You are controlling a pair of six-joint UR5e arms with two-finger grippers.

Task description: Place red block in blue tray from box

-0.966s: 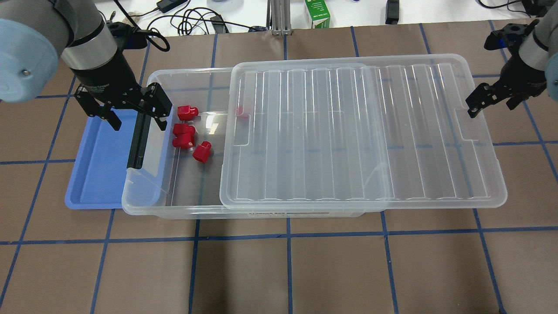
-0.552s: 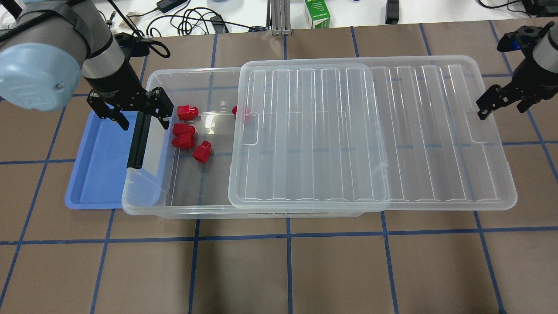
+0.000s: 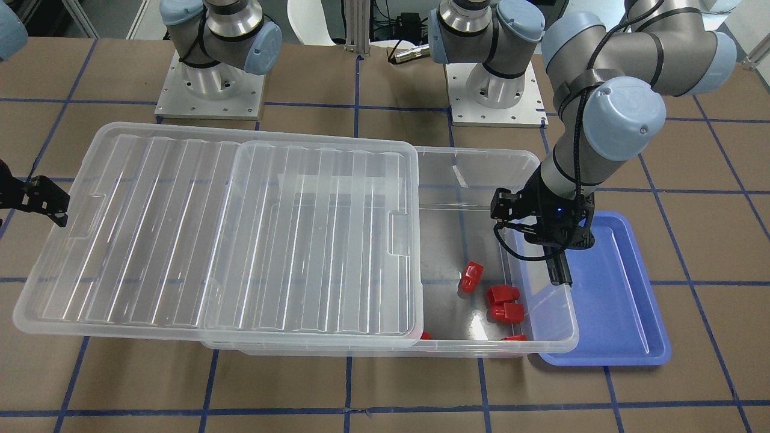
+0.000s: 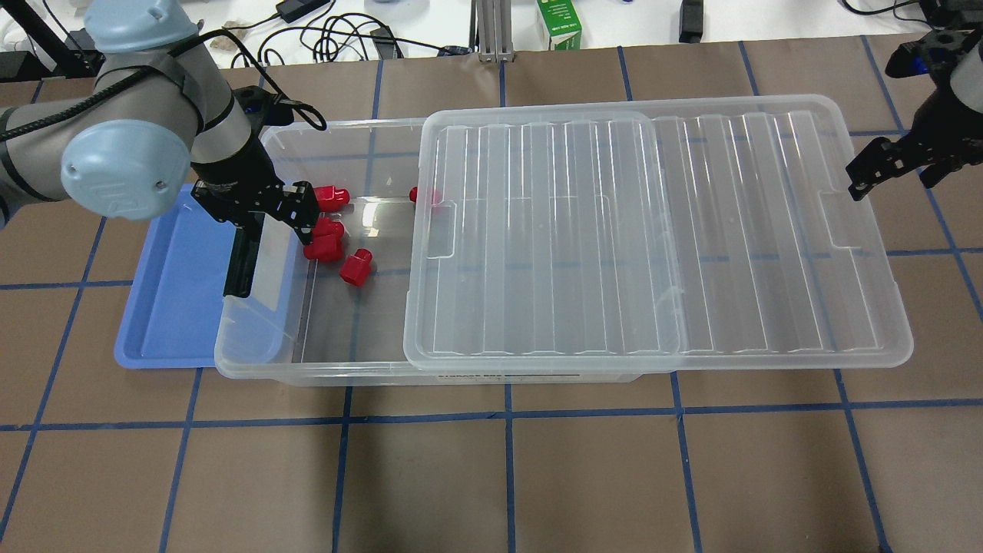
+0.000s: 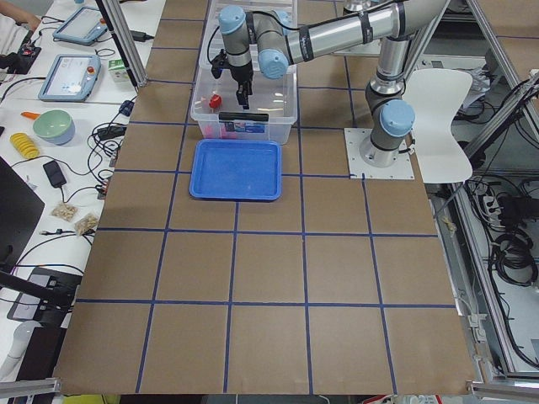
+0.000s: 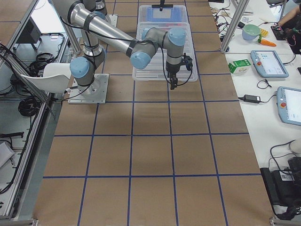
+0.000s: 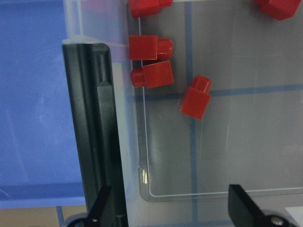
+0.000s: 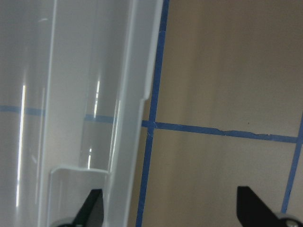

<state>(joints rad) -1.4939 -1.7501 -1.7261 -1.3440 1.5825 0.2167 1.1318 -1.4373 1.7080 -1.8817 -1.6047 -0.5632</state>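
Red is all inside the box (image 4: 338, 375). From overhead, 5 red blocks (image 4: 322, 250) lie on its floor at the end nearest the tabletop's left edge, 1 of them half under the lid (image 4: 630, 238), which lies offset toward the right edge. The blue tray (image 4: 177, 292), just beside that left end, looks bare. The left hand (image 4: 257, 211) hangs over the box wall by the black latch (image 4: 242, 257), carrying nothing. The right hand (image 4: 895, 165) sits at the lid's far end. I'd judge the opening done, with picking, carrying and dropping all left.

From across the tabletop, the left hand's fingers are partly lost behind its own wrist, and the box's near wall cuts off 2 blocks.

Left wrist camera: fingers (image 7: 242, 208) spread wide, 1 tip over the latch, 1 over the box floor. Ahead lie 3 whole blocks, with 2 clipped at the top.

Right wrist camera: fingers (image 8: 92, 208) spread, the lid's rim beside 1 tip; touching or not, I cannot tell.

Both side views show everything too small to add more.
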